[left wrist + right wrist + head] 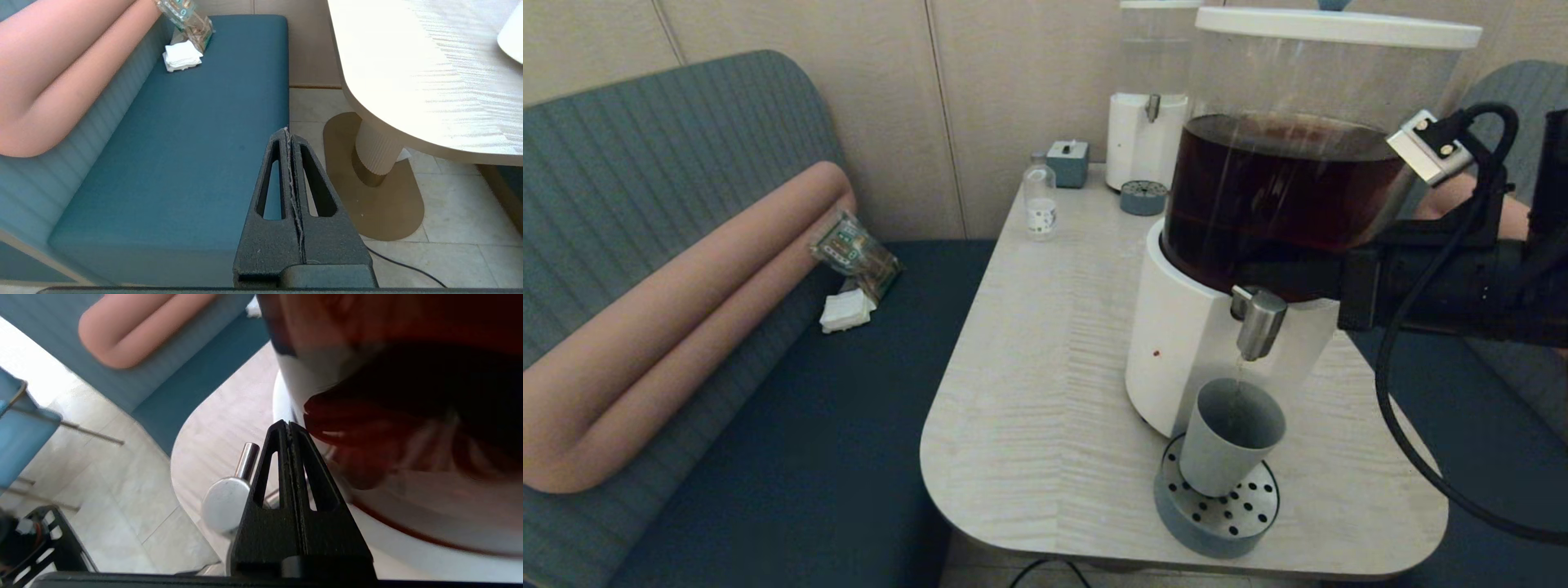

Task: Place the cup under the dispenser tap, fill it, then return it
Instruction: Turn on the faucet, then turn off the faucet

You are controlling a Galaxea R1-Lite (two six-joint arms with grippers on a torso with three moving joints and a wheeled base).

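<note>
Grey-blue cup [1230,447] upright on perforated drip tray [1217,513] directly beneath dispenser tap [1258,321], thin stream falling into it, right end effector [288,428] fingers together beside the tap, left end effector [288,134] fingers together over blue bench [171,163], small bottle [1039,201] label unreadable on desk [1045,359].

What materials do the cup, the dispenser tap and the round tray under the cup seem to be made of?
The cup looks like matte grey-blue plastic or ceramic; it shows no shine, so I cannot decide which. The dispenser tap seems to be brushed steel, with soft grey highlights along its cylinder. The drip tray appears to have a perforated metal plate, silvery with round holes, set in a dull grey-blue rim, probably plastic.
</note>
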